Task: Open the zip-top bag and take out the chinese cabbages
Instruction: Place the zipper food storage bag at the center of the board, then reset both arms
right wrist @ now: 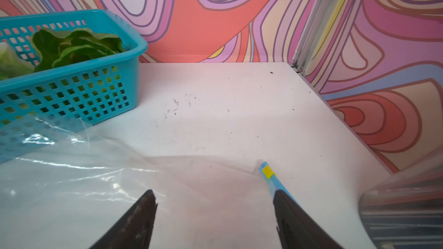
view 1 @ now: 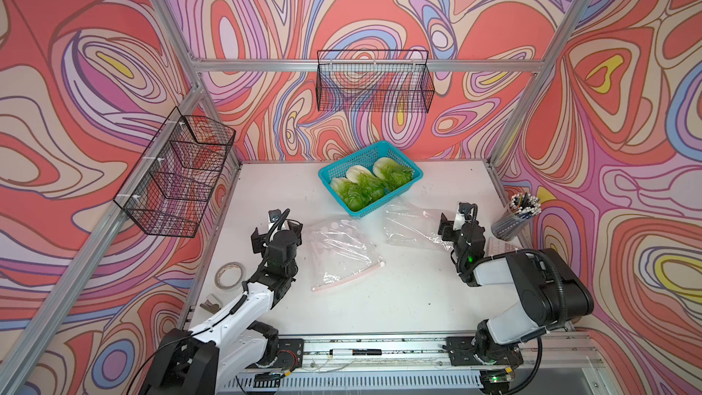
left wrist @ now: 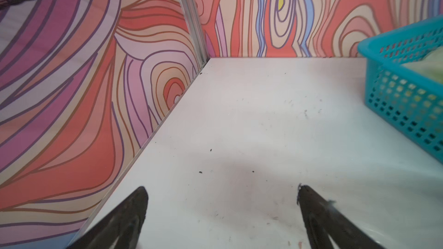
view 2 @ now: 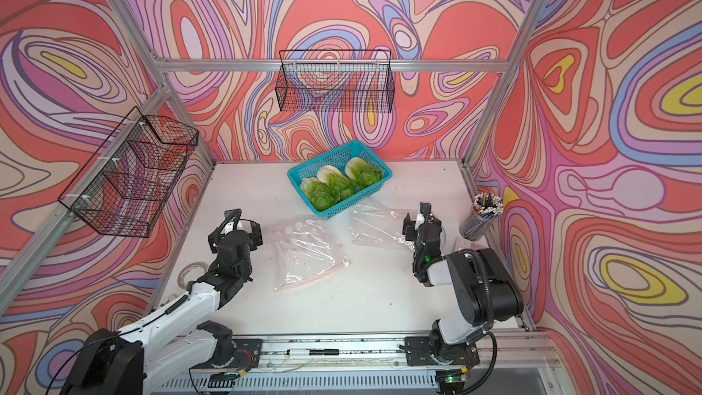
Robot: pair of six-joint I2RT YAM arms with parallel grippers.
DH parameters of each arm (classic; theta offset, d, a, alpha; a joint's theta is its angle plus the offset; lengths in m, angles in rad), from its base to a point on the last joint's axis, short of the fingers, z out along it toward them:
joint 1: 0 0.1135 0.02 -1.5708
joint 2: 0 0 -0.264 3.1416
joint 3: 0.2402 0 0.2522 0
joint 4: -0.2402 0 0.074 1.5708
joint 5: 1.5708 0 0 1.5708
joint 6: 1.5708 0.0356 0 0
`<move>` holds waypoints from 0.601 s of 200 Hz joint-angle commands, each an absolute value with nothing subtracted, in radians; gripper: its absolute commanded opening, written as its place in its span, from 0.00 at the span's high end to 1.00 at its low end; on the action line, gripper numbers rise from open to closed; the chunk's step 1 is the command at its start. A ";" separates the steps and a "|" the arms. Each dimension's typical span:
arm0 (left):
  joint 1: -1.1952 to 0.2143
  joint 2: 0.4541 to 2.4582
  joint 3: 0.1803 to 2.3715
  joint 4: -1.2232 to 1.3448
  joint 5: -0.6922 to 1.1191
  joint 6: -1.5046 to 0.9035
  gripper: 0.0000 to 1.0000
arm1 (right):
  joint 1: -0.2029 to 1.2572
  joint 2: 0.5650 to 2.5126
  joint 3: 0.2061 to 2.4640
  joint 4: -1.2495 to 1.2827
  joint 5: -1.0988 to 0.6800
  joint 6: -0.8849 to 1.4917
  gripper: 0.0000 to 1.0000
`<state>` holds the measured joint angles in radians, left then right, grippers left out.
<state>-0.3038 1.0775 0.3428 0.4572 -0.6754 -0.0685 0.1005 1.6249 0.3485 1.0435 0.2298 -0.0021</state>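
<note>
1. Three cabbages (view 1: 366,182), with whitish bases and crinkled green leaves, lie side by side in the basket (view 1: 391,196).
2. The pink-zip bag (view 1: 342,256), clear and empty, lies flat near the basket.
3. The blue-zip bag (view 1: 412,226), clear, crumpled and empty, lies just beside the basket.

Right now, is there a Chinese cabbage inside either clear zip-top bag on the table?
No, all three chinese cabbages lie in the turquoise basket, and both zip-top bags lie crumpled and empty.
</note>
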 commanded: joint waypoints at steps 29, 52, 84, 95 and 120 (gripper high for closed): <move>-0.220 1.363 0.295 0.914 -0.512 0.056 0.00 | 0.070 1.702 0.384 1.134 0.203 0.019 0.14; -0.202 1.477 0.354 0.938 -0.459 0.089 0.00 | 0.071 1.709 0.387 1.134 0.214 0.022 0.02; -0.138 1.485 0.369 0.879 -0.324 0.044 0.00 | 0.071 1.710 0.385 1.140 0.216 0.020 0.02; -0.124 1.500 0.357 0.923 -0.301 0.040 0.00 | 0.071 1.709 0.385 1.138 0.215 0.021 0.02; -0.072 1.538 0.354 0.939 -0.167 0.015 0.00 | 0.071 1.710 0.385 1.141 0.216 0.020 0.02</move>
<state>-0.1108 1.4971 0.3557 0.8570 -0.3252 0.0353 0.0731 1.7039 0.3752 1.1149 0.2127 0.0204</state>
